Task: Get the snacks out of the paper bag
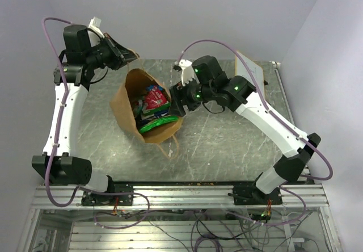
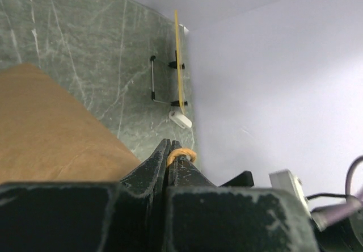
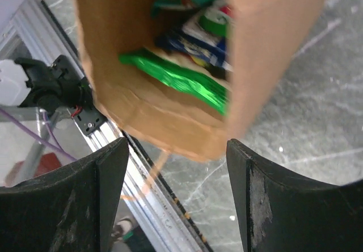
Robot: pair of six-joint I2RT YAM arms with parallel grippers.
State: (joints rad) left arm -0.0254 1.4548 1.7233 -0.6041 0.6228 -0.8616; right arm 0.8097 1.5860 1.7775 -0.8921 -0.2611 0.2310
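Paper bag (image 1: 126,101) stood as the bulkiest thing on the green marbled table (image 1: 227,144), between the two arms. Its mouth was open and tipped up towards the overhead camera. The left gripper (image 1: 129,55) hung at the bag's far rim, jaws pressed together on the thin looped handle (image 2: 181,155), which appeared to hold the bag up and open. The right gripper (image 3: 176,144) hovered just beside the mouth on the opposite side. Its fingers were spread wide and empty, and its wrist camera looked straight into the opening.

All the snacks (image 1: 152,107) lay inside the bag, with none out on the table. A red packet (image 1: 154,99) sat near the top of the pile, a bright green packet (image 1: 154,125) lay against the near wall, and blue ones (image 3: 187,42) were tucked between them.

By my reading, the step in hand was the first reach, with nothing yet removed. The next move called for the right arm to go into the mouth, close on one packet, probably the green one nearest the rim, and lift it clear without dragging the paper wall.
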